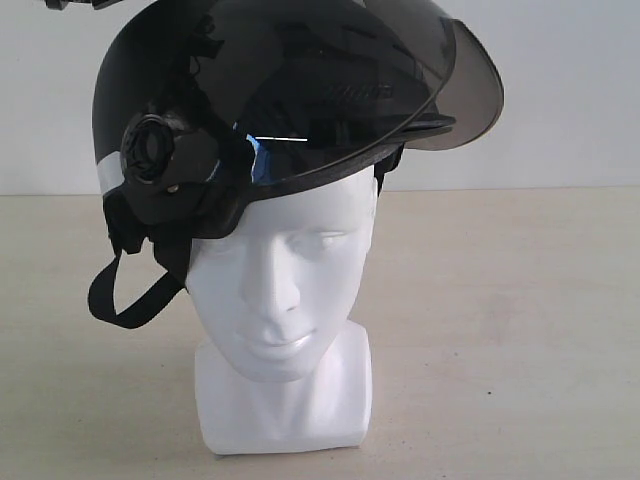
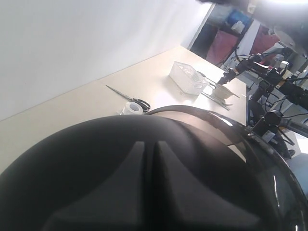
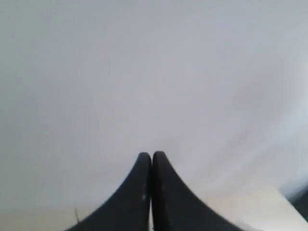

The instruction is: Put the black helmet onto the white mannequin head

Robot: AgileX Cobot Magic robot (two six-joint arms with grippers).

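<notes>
The black helmet point(image 1: 270, 90) sits on top of the white mannequin head point(image 1: 285, 290), tilted to one side so its rim covers the forehead and part of the eye at the left. Its smoky visor point(image 1: 470, 90) is raised and sticks out to the right, and the chin strap point(image 1: 125, 300) hangs loose at the left. In the left wrist view my left gripper point(image 2: 150, 144) is shut, its two dark fingers pressed together right over the helmet's black shell point(image 2: 72, 163). Nothing shows between them. My right gripper point(image 3: 151, 156) is shut too, with nothing in it, and faces a plain white wall.
The mannequin stands on a beige table point(image 1: 500, 300). Beyond the helmet lie scissors point(image 2: 130, 96), a tape roll point(image 2: 131, 108), a clear plastic box point(image 2: 188, 77) and a small bowl point(image 2: 222, 90). Other robot arms and cables point(image 2: 274, 77) stand past the table's edge.
</notes>
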